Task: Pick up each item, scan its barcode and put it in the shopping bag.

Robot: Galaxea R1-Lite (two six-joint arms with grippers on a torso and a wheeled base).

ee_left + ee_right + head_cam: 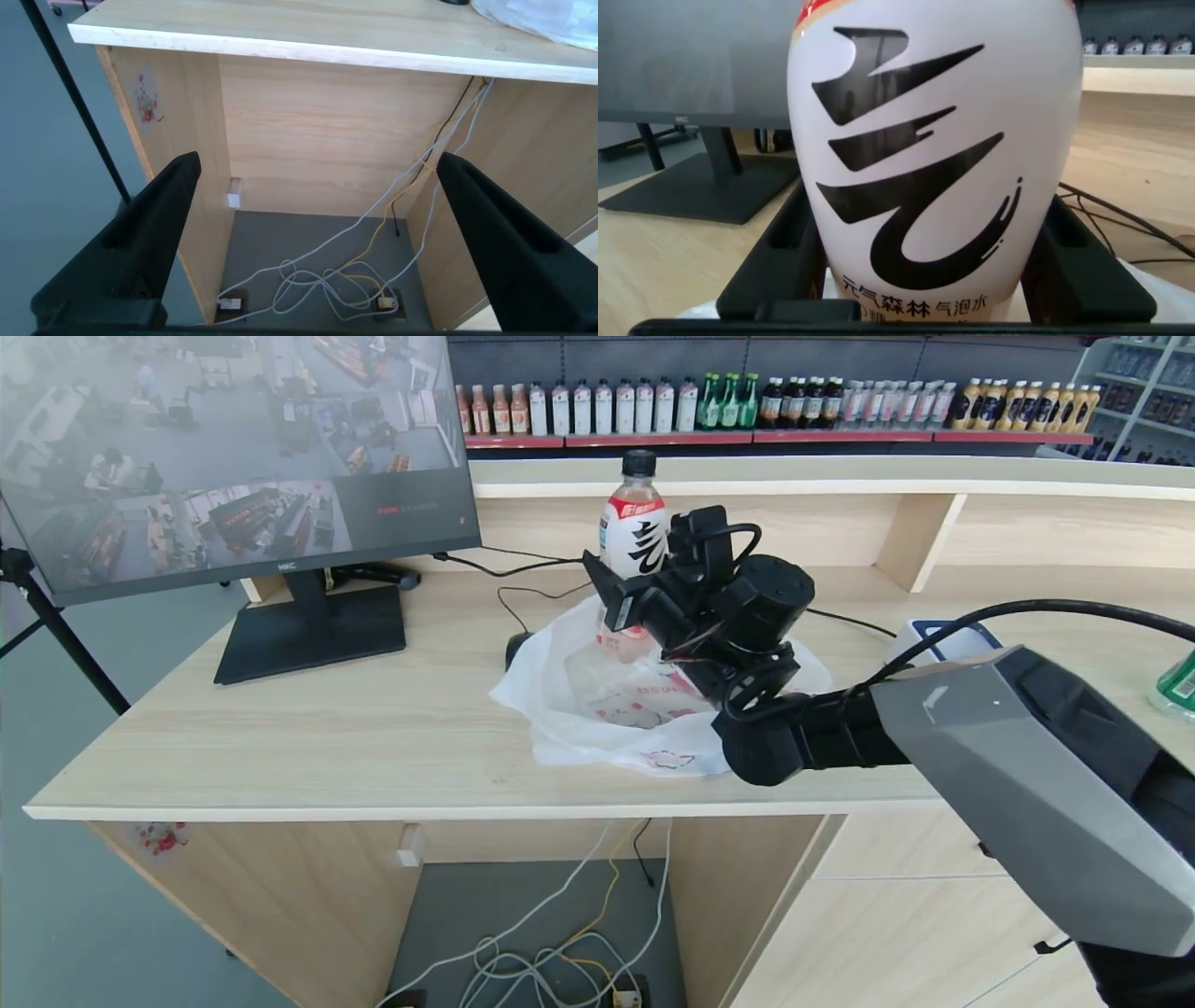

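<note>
right hand [627,605] clenched on upright bottle [635,527] | base seemingly inside shopping bag [569,709] | left hand [318,187] spread, facing counter [280,42] front

The right gripper [929,289] is clamping an upright bottle [924,140], with its dark fingers [780,257] pressing against both sides of the white label, which is showing black brush strokes. To the left of the bottle, a monitor [691,56] is standing on its flat black base [687,191] on the wooden counter [1144,140]. Black cables [1120,219] are lying on the counter.
</note>
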